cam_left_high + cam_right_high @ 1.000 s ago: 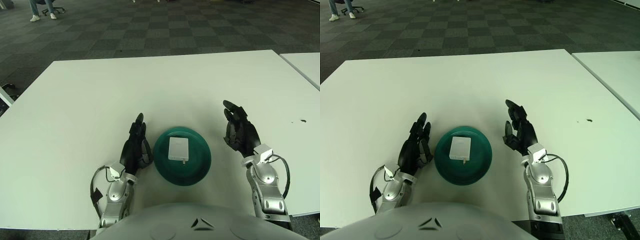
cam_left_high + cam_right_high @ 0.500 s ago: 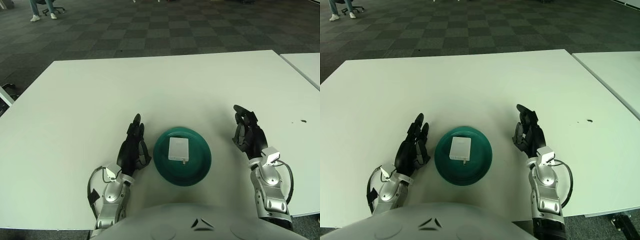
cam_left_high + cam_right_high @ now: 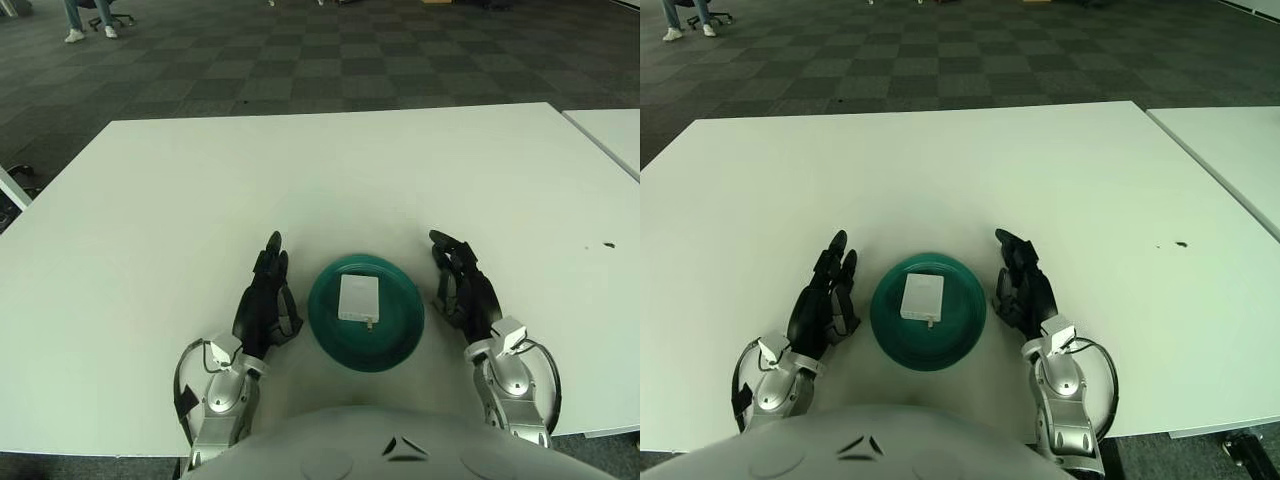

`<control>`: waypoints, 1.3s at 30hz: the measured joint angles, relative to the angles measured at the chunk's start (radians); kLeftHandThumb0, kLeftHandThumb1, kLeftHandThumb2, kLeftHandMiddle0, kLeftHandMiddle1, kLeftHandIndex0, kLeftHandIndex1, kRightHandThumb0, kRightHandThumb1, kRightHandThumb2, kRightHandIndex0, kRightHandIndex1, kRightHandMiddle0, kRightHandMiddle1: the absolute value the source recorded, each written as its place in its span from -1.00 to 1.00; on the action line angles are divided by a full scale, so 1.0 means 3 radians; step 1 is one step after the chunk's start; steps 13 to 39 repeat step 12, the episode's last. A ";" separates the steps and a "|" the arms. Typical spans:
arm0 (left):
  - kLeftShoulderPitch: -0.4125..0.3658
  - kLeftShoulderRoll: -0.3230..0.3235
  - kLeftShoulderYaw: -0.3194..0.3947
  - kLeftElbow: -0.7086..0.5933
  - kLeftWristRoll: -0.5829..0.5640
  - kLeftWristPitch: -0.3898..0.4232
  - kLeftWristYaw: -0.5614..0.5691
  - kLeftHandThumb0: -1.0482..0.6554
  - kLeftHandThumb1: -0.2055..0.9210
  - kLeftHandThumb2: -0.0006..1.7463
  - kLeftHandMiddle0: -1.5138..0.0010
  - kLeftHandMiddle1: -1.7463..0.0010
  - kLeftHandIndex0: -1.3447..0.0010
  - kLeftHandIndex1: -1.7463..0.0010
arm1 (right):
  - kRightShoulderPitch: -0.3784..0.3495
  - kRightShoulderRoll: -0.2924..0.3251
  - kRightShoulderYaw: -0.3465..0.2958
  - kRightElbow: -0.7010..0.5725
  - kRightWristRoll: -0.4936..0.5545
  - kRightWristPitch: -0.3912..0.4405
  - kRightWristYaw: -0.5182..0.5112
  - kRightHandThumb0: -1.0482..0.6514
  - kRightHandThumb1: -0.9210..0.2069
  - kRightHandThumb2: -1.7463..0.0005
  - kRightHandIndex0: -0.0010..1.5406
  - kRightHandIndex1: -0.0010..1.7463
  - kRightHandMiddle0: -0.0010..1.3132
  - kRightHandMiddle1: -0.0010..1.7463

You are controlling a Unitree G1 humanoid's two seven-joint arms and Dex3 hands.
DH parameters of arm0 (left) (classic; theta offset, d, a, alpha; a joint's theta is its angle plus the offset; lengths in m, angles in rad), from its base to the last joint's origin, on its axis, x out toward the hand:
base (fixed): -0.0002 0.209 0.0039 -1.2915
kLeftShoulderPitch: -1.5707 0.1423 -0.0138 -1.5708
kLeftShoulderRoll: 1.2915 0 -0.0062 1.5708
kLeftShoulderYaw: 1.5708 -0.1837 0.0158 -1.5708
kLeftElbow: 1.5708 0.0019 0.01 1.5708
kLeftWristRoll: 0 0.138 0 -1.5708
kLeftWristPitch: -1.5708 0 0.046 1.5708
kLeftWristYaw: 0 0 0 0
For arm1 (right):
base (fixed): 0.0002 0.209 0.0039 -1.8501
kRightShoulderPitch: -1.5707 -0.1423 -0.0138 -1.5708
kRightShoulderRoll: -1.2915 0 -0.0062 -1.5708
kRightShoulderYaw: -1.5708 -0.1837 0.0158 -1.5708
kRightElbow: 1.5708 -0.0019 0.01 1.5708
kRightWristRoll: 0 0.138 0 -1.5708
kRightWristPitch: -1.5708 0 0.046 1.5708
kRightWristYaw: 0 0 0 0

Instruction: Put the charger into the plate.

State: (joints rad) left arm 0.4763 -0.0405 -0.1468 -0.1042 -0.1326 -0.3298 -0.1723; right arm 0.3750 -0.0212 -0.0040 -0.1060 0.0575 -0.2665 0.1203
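1. Pretty much done: flat white rectangular charger (image 3: 358,298) lay inside the round dark-green plate (image 3: 398,346), near the front of the white worktop (image 3: 320,180).
2. Left hand (image 3: 264,303) just beside the plate's left rim, fingers relaxed, holding nothing.
3. Right hand (image 3: 462,288) just beside the right rim, likewise loose and empty.
4. Nothing obvious left, maybe just pulling both hands clear.

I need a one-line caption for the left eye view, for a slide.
White charger lying in the green plate on the white table, with the left hand and right hand open on either side.
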 measured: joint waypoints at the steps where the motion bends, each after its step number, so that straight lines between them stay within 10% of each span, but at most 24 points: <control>1: 0.0003 -0.0001 -0.0003 -0.0005 0.0006 0.0009 0.0004 -1.00 1.00 0.26 0.97 0.99 0.96 0.98 | -0.0012 0.0004 -0.0002 0.0030 0.0011 -0.0029 0.0000 -0.94 -1.00 -0.01 -0.89 -1.00 -1.00 -0.36; 39: 0.0006 -0.0022 -0.0021 -0.0020 0.0092 0.0042 0.0070 -1.00 1.00 0.22 0.96 0.99 0.94 0.96 | -0.0034 0.0103 -0.0004 0.0282 0.0040 -0.0322 -0.0029 -0.93 -1.00 -0.04 -0.91 -1.00 -1.00 -0.39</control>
